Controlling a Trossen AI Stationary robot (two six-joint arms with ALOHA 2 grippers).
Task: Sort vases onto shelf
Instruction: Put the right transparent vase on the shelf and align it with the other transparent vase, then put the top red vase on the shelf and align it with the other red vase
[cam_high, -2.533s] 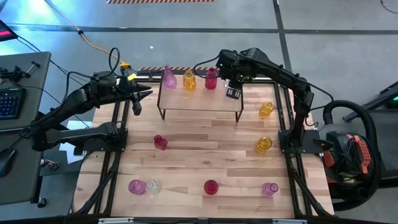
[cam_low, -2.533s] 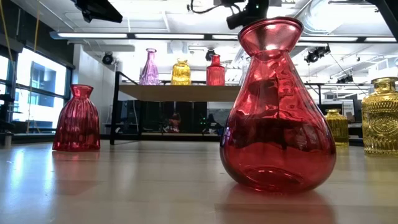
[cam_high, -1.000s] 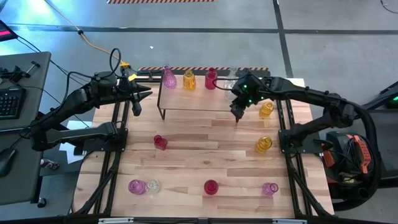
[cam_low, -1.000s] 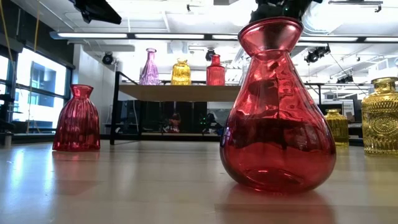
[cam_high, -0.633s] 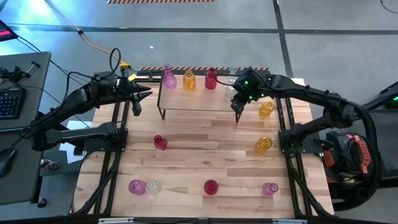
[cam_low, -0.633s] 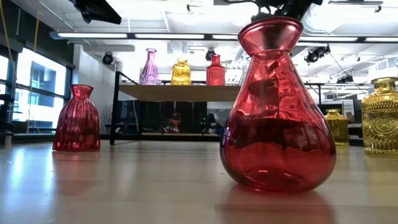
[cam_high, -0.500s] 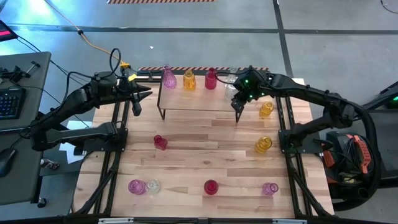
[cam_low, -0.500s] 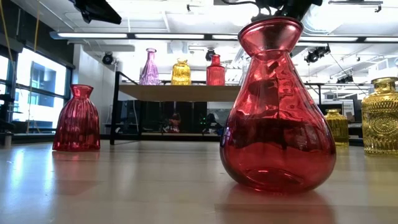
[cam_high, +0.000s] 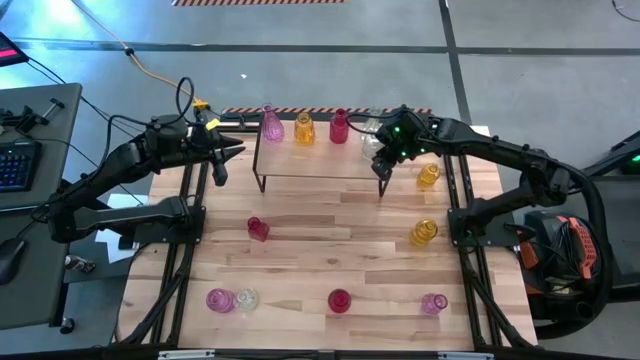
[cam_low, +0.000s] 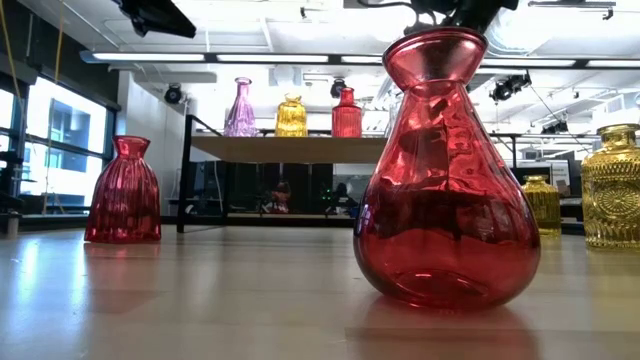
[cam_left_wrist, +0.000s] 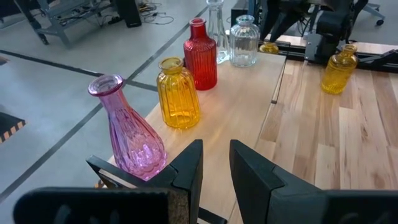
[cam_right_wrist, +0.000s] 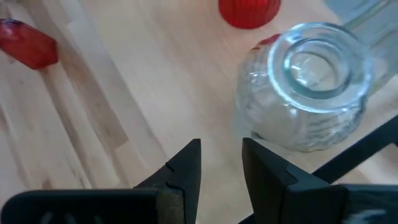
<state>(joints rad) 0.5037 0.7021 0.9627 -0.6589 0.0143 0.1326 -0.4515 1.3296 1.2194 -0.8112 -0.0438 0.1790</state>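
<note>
The shelf (cam_high: 320, 158) stands at the table's far middle. On its top stand a pink vase (cam_high: 271, 124), an amber vase (cam_high: 304, 129), a red vase (cam_high: 339, 126) and two clear vases (cam_high: 371, 128), each on its base. My right gripper (cam_right_wrist: 221, 165) hovers over the shelf's right end, just on the near side of the clear vases (cam_right_wrist: 305, 87). It points steeply down, its fingers a narrow gap apart and holding nothing. My left gripper (cam_left_wrist: 214, 168) waits off the shelf's left end, facing the pink vase (cam_left_wrist: 127, 130), also narrowly open and holding nothing.
More vases stand on the tabletop: a red one (cam_high: 258, 229), two amber ones (cam_high: 428, 176) (cam_high: 423, 233), and along the near edge pink (cam_high: 219, 299), clear (cam_high: 246, 298), red (cam_high: 339, 300) and pink (cam_high: 434, 303) ones. The table's middle (cam_high: 330, 250) is bare wood.
My right gripper has swung a little toward the table's near edge, staying above the shelf's right end. The clear vases stand where they were.
</note>
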